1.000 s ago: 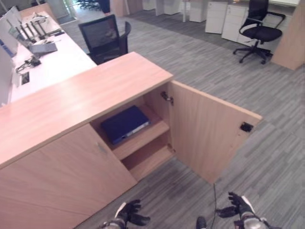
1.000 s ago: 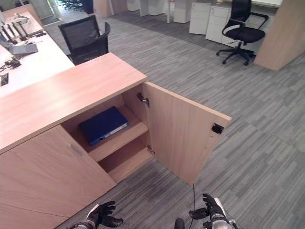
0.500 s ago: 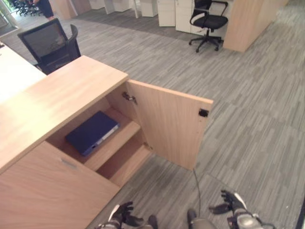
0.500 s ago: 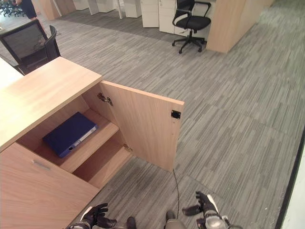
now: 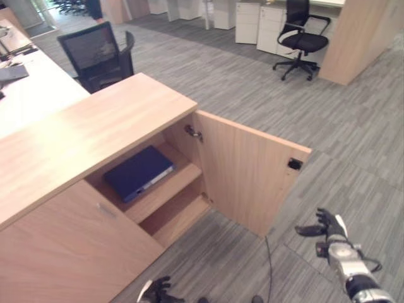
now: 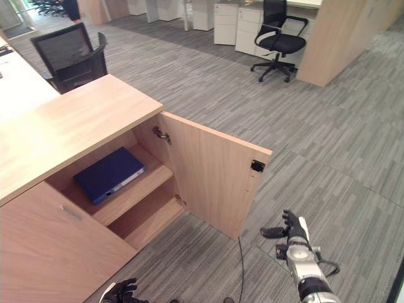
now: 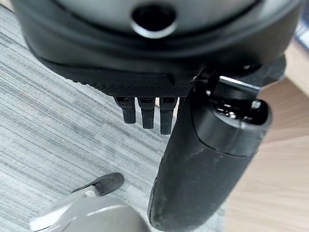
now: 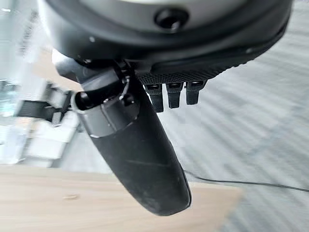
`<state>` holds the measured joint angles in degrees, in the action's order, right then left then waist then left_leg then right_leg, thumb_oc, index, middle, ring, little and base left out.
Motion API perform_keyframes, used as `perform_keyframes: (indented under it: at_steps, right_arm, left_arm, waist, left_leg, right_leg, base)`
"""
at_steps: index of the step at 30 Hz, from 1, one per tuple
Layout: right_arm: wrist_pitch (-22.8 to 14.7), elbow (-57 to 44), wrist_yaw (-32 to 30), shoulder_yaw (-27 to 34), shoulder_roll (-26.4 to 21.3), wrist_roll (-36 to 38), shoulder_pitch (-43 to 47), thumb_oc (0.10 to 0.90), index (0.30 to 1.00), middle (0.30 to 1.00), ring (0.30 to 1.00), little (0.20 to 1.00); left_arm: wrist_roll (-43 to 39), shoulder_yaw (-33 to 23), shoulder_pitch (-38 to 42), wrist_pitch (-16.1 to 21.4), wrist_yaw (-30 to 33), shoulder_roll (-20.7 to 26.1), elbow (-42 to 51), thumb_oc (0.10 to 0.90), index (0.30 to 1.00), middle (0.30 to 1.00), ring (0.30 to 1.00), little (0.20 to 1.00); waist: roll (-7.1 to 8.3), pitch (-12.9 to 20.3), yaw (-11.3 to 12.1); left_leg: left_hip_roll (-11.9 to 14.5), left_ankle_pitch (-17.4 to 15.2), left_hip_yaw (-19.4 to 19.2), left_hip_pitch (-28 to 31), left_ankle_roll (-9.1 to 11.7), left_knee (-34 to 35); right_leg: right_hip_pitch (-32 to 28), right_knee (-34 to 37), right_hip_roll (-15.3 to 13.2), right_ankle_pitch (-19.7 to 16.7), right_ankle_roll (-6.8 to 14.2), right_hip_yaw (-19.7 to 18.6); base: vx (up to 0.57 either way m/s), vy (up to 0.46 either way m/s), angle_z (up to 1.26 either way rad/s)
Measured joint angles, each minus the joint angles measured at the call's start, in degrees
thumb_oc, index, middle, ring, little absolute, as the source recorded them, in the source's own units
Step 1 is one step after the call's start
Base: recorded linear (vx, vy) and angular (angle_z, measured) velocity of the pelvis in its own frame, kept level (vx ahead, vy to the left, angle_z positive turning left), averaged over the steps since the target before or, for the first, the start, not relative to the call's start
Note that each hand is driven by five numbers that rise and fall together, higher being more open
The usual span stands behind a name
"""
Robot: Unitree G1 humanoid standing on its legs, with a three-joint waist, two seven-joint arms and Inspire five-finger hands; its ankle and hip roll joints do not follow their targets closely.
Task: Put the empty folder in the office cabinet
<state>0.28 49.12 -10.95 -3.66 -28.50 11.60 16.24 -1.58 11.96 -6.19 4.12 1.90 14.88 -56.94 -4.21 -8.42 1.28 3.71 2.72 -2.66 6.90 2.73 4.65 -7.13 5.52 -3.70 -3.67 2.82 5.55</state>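
A dark blue folder (image 5: 139, 172) lies flat on the upper shelf of the wooden cabinet (image 5: 95, 129). The cabinet's right door (image 5: 249, 170) stands wide open. My right hand (image 5: 328, 226) hovers over the carpet, a little in front of the door's free edge and apart from it. It is open, with relaxed fingers, the thumb (image 8: 130, 145) sticking out, and nothing in it. Low by the cabinet's front, my left hand (image 5: 156, 291) is open and empty, its thumb (image 7: 203, 159) pointing at the floor.
The cabinet's left door (image 5: 69, 252) is shut, and the lower shelf (image 5: 180, 218) is bare. A black mesh chair (image 5: 98, 53) stands behind the cabinet beside a white desk (image 5: 31, 88). An office chair (image 5: 302, 38) and white drawer units stand far back. Grey carpet spreads to the right.
The camera has swung about between the frames. My right hand has risen from the bottom edge to the height of the door's lower corner. The folder and the door have stayed put.
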Motion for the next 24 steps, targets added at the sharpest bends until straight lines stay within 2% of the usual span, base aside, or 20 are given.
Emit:
perform_keyframes:
  at_steps: [3,9,14,24]
  right_arm:
    - [0.42,0.18,-0.18,-2.64,-0.86,0.91,4.46,0.8,0.9,0.9,0.9,0.9]
    - [0.94,0.05,-0.25,-8.01,-0.82,0.96,7.47,0.8,0.9,0.9,0.9,0.9]
    - [1.46,0.45,-0.86,-9.04,0.15,1.12,8.18,0.8,0.9,0.9,0.9,0.9]
    - [2.65,0.6,-2.38,-9.92,1.19,2.1,8.34,0.8,0.9,0.9,0.9,0.9]
  left_arm:
    - [-0.31,0.11,-1.09,-0.04,-0.03,0.0,0.17,0.8,0.9,0.9,0.9,0.9]
    - [-0.33,0.28,-1.03,-0.09,-0.01,0.01,0.23,0.8,0.9,0.9,0.9,0.9]
    - [-0.36,0.6,-1.05,-0.09,0.17,0.02,0.24,0.8,0.9,0.9,0.9,0.9]
    - [-0.4,1.33,-0.94,-0.34,1.19,-0.01,0.24,0.8,0.9,0.9,0.9,0.9]
  waist:
    - [-0.16,0.1,0.72]
    - [0.22,0.78,2.11]
    - [0.76,1.26,3.56]
    - [1.08,1.62,3.3]
  left_leg:
    - [0.07,0.31,0.32,-0.12,-0.01,0.22]
    - [0.06,1.04,1.4,-0.89,0.07,0.22]
    - [0.03,1.29,1.73,-1.08,0.07,0.23]
    - [0.24,2.22,4.25,-2.78,0.43,0.26]
  right_leg:
    - [-0.06,0.0,0.05,0.0,0.04,0.45]
    - [0.34,0.0,0.09,-0.21,0.19,1.24]
    - [0.18,-0.01,0.06,-0.23,0.24,1.84]
    - [0.57,0.0,0.5,-0.54,-0.02,3.62]
  base:
    - [-0.01,0.007,0.05]
    - [0.0,0.012,0.08]
    - [0.0,0.001,0.05]
    - [0.0,-0.007,0.08]
